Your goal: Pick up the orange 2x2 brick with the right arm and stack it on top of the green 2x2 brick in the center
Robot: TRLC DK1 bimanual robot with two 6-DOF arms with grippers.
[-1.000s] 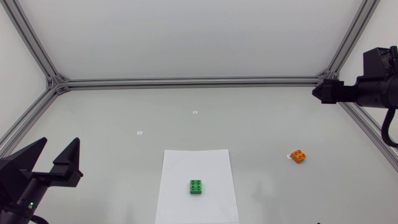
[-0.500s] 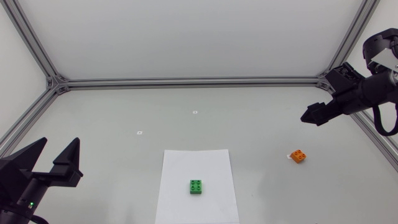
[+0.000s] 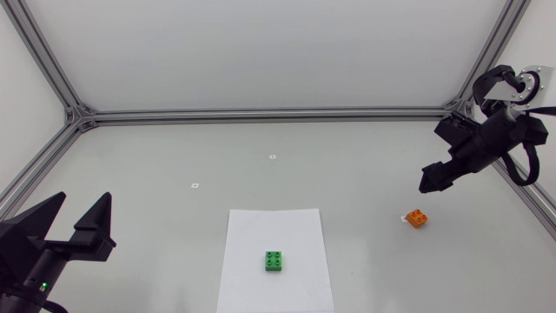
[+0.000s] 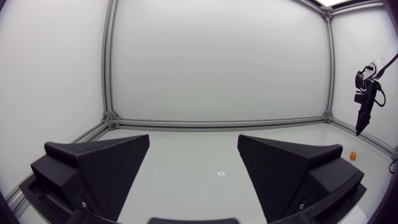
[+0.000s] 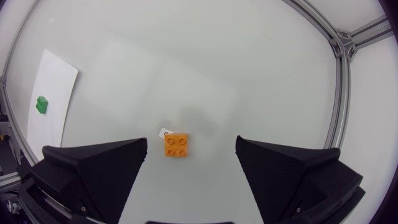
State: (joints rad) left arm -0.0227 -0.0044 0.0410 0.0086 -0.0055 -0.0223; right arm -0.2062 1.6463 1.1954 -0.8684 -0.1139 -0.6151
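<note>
The orange 2x2 brick [image 3: 417, 218] lies on the table at the right, studs up; in the right wrist view the orange brick [image 5: 176, 145] sits below and ahead of the gap between my open fingers. My right gripper [image 3: 432, 180] hangs above the table, a little behind and above the brick, pointing down. The green 2x2 brick [image 3: 274, 261] rests on a white paper sheet [image 3: 274, 230] at the centre front; the green brick [image 5: 42, 104] shows far off in the right wrist view. My left gripper [image 3: 76, 222] stands open at the front left with nothing in it.
A small white tag [image 5: 165, 132] lies against the orange brick. Two small markers [image 3: 272, 157] [image 3: 195, 185] sit on the table behind the paper. An aluminium frame [image 3: 261, 114] runs along the table's back and side edges.
My right arm has swung in from the far right edge and tipped downward, bringing its gripper lower and nearer to the orange brick. The left arm and both bricks are unmoved.
</note>
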